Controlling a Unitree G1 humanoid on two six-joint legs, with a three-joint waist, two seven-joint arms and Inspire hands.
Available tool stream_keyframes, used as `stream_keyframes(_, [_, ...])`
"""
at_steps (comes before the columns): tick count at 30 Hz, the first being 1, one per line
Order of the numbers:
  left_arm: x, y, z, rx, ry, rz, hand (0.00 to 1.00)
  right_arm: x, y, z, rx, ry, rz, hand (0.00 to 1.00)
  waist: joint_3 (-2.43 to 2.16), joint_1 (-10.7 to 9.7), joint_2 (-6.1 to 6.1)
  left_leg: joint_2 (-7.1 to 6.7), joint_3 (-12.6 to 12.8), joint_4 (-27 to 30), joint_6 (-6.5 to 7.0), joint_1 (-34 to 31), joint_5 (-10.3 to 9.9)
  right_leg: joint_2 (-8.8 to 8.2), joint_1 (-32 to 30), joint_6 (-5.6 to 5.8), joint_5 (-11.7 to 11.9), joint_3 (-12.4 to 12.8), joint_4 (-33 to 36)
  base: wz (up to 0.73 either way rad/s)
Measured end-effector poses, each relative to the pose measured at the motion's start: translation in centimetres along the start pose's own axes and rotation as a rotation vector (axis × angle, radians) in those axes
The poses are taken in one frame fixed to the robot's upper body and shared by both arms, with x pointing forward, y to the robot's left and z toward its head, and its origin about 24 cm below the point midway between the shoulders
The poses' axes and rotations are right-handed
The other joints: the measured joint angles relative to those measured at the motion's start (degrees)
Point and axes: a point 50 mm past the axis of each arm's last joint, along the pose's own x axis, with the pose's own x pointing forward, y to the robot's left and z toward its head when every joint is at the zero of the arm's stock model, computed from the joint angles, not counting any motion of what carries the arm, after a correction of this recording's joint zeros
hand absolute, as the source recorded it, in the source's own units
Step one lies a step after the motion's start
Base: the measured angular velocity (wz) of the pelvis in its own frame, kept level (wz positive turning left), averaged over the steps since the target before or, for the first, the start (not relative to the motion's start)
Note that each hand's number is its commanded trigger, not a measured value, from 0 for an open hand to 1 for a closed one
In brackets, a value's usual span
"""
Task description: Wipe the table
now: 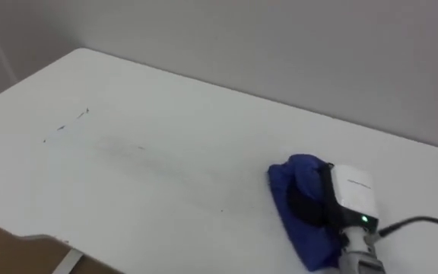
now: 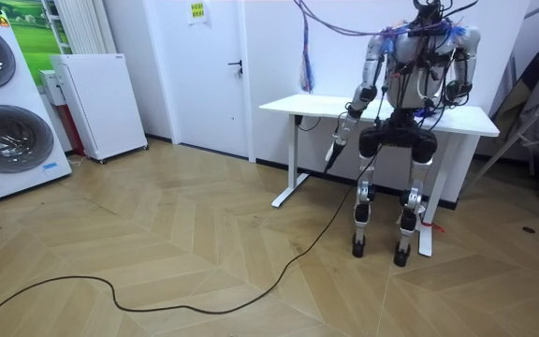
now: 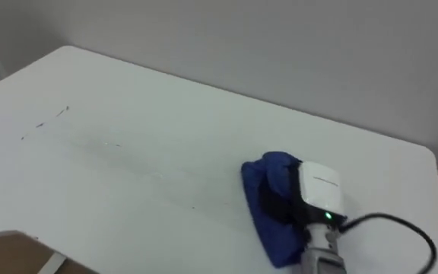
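The robot stands at the white rectangular worktop (image 1: 166,106), its right hand (image 1: 344,199) resting on top of the crumpled blue wiping cloth (image 1: 289,190) near the worktop's right front corner (whether the fingers are clenched in the folds or lie flat I cannot tell). The left hand (image 2: 332,154) hangs idle below the worktop's edge. Faint dark specks (image 1: 74,120) lie well apart, toward the far left. A good wipe probably calls for steady downward pressure and a long leftward sweep reaching those specks, keeping the cloth trapped under the palm.
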Motion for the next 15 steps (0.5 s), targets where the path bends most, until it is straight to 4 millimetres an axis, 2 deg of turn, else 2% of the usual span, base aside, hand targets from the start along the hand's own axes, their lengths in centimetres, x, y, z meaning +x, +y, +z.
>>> stream_keyframes(1, [0.1, 0.7, 0.1, -0.021, -0.007, 0.025, 0.0, -0.2, -0.2, -0.9, 0.013, 0.041, -0.017, 1.0, -0.12, -0.1, 0.18, 0.15, 1.4, 1.0, 0.42, -0.2, -1.0, -0.52, -0.6, 0.23, 0.0, -0.5, 0.9, -0.56])
stream_keyframes(3, [0.1, 1.6, 0.3, -0.043, -0.024, 0.061, 0.0, -0.5, -0.5, -2.1, 0.004, 0.077, -0.032, 1.0, -0.33, -1.0, 0.58, 0.52, 2.1, 3.3, 1.32, -0.9, -2.8, -1.41, -0.8, 0.91, 0.5, -1.8, 1.8, -0.39])
stream_keyframes(4, [0.1, 2.0, 0.4, -0.046, -0.039, 0.077, 0.0, -0.3, -0.6, -2.6, 0.009, 0.094, -0.036, 1.0, -0.59, -1.6, 1.31, 1.1, 2.8, 4.8, 1.84, -1.4, -3.9, -1.94, -1.9, 1.01, 0.7, -2.8, 4.2, -0.14])
stream_keyframes(5, [0.1, 2.3, 0.6, -0.044, -0.05, 0.085, 0.0, -0.4, -0.6, -3.0, 0.018, 0.12, -0.032, 1.0, -0.64, -2.3, 1.49, 1.78, 3.1, 5.6, 1.75, -1.5, -4.2, -2.95, -3.0, 1.14, 0.9, -3.6, 6.9, -0.06])
stream_keyframes(6, [0.2, 2.4, 0.7, -0.045, -0.057, 0.088, 0.0, -0.5, -0.5, -3.2, 0.022, 0.132, -0.03, 1.0, -0.66, -2.5, 1.52, 1.97, 3.2, 5.6, 1.74, -1.4, -4.3, -3.7, -3.5, 1.36, 0.8, -3.3, 8.2, 0.07])
stream_keyframes(7, [0.2, 2.5, 1.0, -0.043, -0.072, 0.09, 0.0, -0.6, -0.4, -3.4, 0.033, 0.15, -0.026, 1.0, -0.6, -2.5, 1.53, 2.31, 3.2, 5.4, 1.78, -1.3, -4.3, -5.3, -3.9, 2.54, 0.7, -2.5, 9.6, 0.0])
stream_keyframes(8, [0.2, 2.7, 1.2, -0.04, -0.086, 0.095, 0.0, -0.7, -0.4, -3.5, 0.037, 0.16, -0.022, 1.0, -0.45, -2.4, 1.29, 2.71, 3.3, 5.3, 1.72, -1.2, -4.2, -4.88, -4.4, 3.71, 0.8, -2.5, 9.4, 0.0])
stream_keyframes(13, [0.3, 2.0, 2.4, -0.004, -0.117, 0.068, 0.0, -0.3, -0.5, -3.1, 0.064, 0.143, -0.03, 1.0, 0.05, -1.6, 0.48, 2.8, 2.9, 5.2, 1.42, -1.8, -4.1, -4.24, -2.4, 3.87, 0.6, -3.4, 2.6, -0.02])
stream_keyframes(14, [0.3, 1.9, 2.6, -0.005, -0.123, 0.062, 0.0, -0.1, -0.5, -2.6, 0.075, 0.13, -0.023, 0.71, 0.16, -1.4, 0.15, 2.8, 2.9, 5.3, 1.03, -2.0, -4.3, -4.16, -2.4, 3.83, 0.6, -3.5, 2.2, -0.05])
stream_keyframes(15, [0.3, 1.8, 2.6, -0.013, -0.123, 0.059, 0.0, 0.0, -0.4, -2.4, 0.082, 0.127, -0.018, 0.66, 0.27, -1.4, -0.05, 2.82, 2.9, 5.3, 0.68, -2.0, -4.4, -4.1, -2.4, 3.75, 0.7, -3.5, 1.9, -0.1])
